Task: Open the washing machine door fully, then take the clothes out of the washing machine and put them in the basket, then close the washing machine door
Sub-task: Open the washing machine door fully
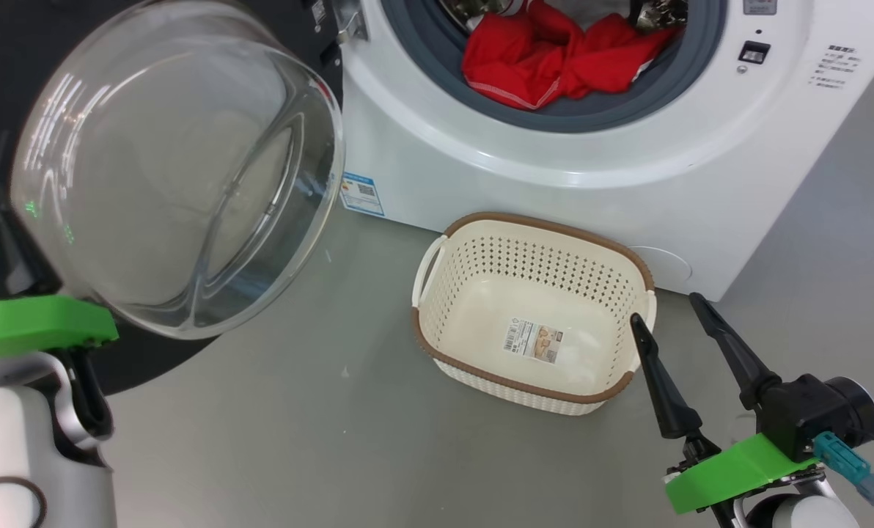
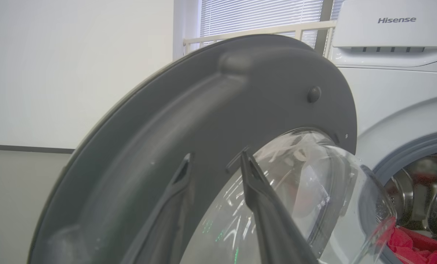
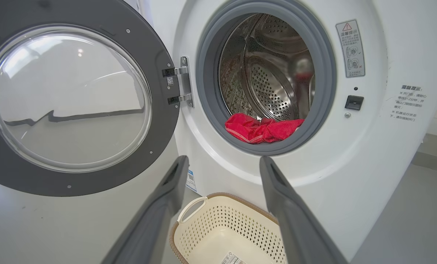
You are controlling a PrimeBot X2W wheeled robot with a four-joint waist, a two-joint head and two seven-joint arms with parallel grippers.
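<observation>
Washing machine door [image 1: 173,169] swung wide open, glass bowl bulging out, right in front of L hand [image 2: 216,157]. L fingers parted, nothing btwn them, tips up by the door's grey inner face. R hand [image 1: 663,308] spread wide, empty, tips just beside the basket [image 1: 525,257] on the floor. Clothes [image 1: 547,59], red, in the washing machine [image 1: 554,213] mouth, well beyond R hand.
</observation>
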